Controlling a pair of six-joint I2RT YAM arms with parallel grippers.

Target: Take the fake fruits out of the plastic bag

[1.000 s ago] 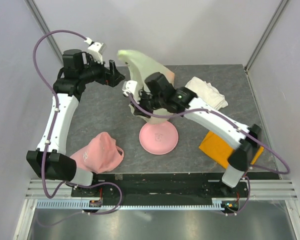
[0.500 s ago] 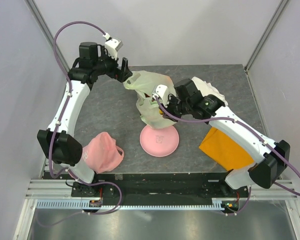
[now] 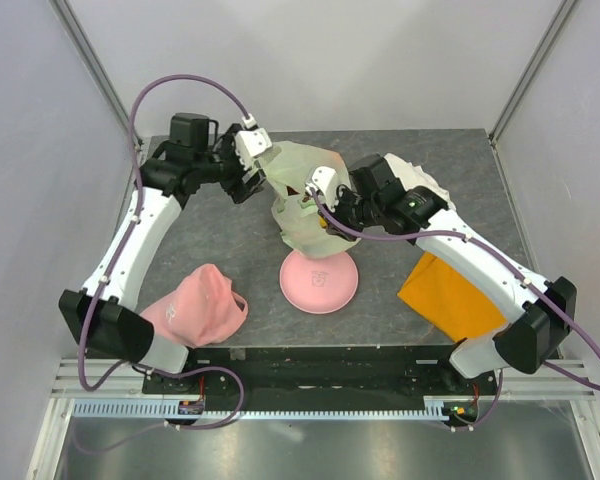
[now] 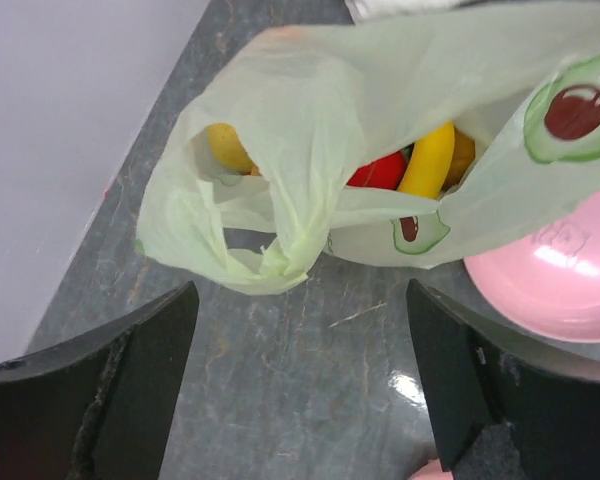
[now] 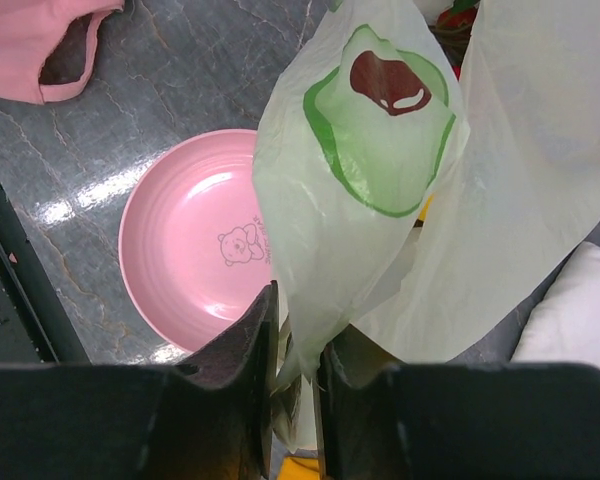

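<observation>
The pale green plastic bag [image 3: 300, 190] is held up behind the pink plate. In the left wrist view the plastic bag [image 4: 310, 130] gapes, showing fake fruits inside: a yellow banana [image 4: 430, 160], a red fruit [image 4: 378, 174] and a yellow-orange one [image 4: 226, 146]. My left gripper [image 3: 250, 180] hangs open over bare table just short of the bag's left end, its fingers [image 4: 130, 390] wide apart with nothing between them. My right gripper [image 5: 295, 350] is shut on a fold of the bag's film [image 5: 380, 180] and holds that side up.
A pink plate [image 3: 318, 280] lies right in front of the bag. A pink cap [image 3: 195, 305] sits at the near left. An orange cloth [image 3: 450, 295] lies near right, with a white cloth [image 3: 420, 185] behind the right arm.
The bag is still held up behind the plate. My right arm drew back to the right with it. My left gripper swung right, up to the bag.
</observation>
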